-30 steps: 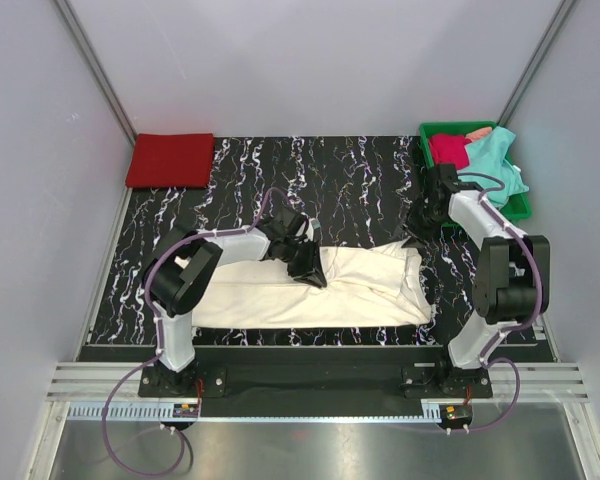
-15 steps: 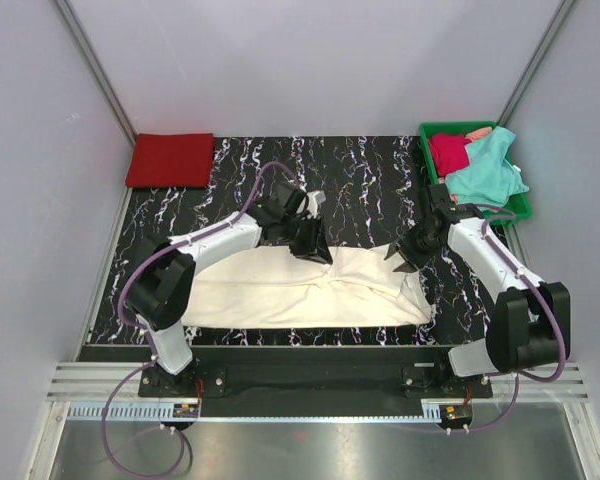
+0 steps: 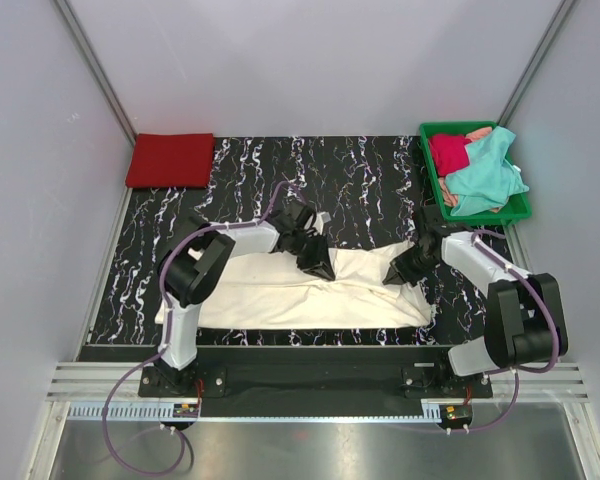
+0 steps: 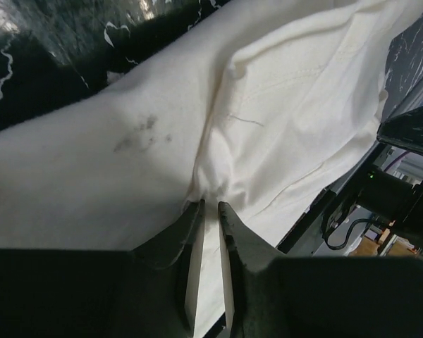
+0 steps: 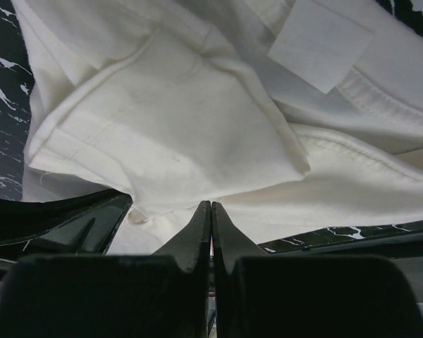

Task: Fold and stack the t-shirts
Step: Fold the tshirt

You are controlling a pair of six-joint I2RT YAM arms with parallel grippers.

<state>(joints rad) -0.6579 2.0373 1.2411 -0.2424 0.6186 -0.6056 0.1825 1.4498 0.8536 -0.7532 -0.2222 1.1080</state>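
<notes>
A large cream-white t-shirt [image 3: 270, 298] lies stretched across the near part of the table, rumpled at its right end. My left gripper [image 3: 317, 266] sits on a crease in it near the middle. In the left wrist view its jaws [image 4: 211, 205] are nearly together, with a pucker of the cream-white t-shirt [image 4: 92, 176] pinched at the tips. My right gripper [image 3: 395, 276] is at the bunched right end. In its wrist view the jaws [image 5: 211, 204] are pressed shut on a thin fold of the cream-white t-shirt [image 5: 197, 120]. A folded red t-shirt [image 3: 170, 160] lies at the far left corner.
A green tray [image 3: 520, 207] at the far right holds a crimson t-shirt [image 3: 447, 152] and a teal t-shirt [image 3: 485, 170], with a bit of pink cloth behind them. The black marbled table top [image 3: 360, 180] shows between the tray and the red t-shirt. Grey walls stand close on both sides.
My right gripper came down toward me onto the shirt's right end and shut. My left gripper narrowed on a crease in the shirt, and its elbow swung inward.
</notes>
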